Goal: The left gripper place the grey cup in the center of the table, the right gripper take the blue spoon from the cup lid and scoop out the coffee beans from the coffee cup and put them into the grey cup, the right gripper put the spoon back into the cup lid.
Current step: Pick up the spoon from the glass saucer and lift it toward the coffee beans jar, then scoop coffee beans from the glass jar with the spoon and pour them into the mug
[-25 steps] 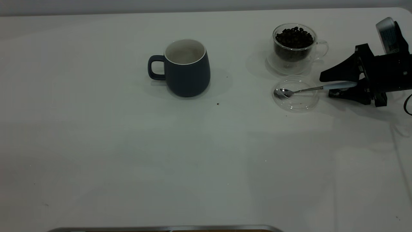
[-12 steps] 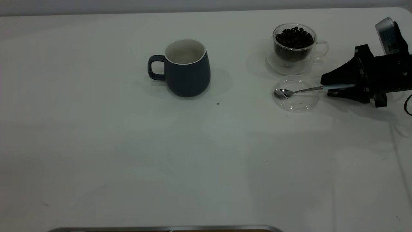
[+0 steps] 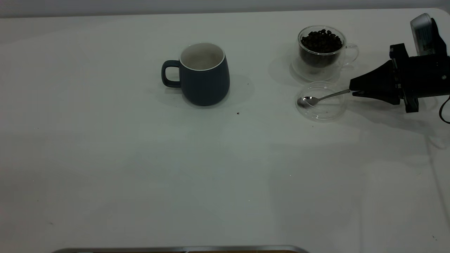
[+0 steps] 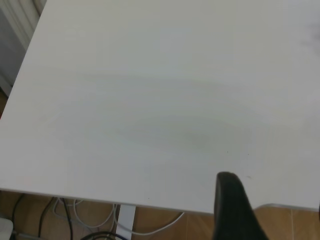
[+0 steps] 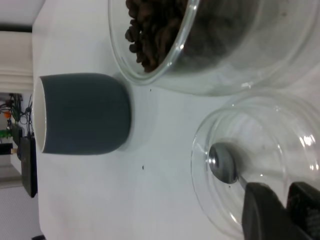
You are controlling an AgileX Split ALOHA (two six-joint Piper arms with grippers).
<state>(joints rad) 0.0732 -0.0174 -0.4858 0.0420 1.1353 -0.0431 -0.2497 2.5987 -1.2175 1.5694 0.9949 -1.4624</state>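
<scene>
At the right side of the table (image 3: 140, 182), your blue spoon (image 3: 318, 98) lay with its bowl inside the cup lid (image 3: 320, 102), its stem slanting up and to the right into the right gripper (image 3: 352, 88). A second before, the jaws had stood apart on either side of the pale blue handle; now you had them clenched on it, so the handle end was hidden between the black fingers and only the metal stem and bowl showed. The stem also looked tilted a little higher than before, though the bowl seemed not to have left the lid; the wrist view is too close to be sure. That meant the grasp was made and the lift toward the coffee cup (image 3: 321, 52) came next.

Just beyond the lid, on its far side, the coffee cup held its heap of coffee beans (image 3: 321, 40). Well to the left, the grey cup (image 3: 202, 74) stood upright near the table's middle, empty as far as you could see. Your left gripper (image 4: 235, 212) was parked off at the table's edge, and its jaws were open.
</scene>
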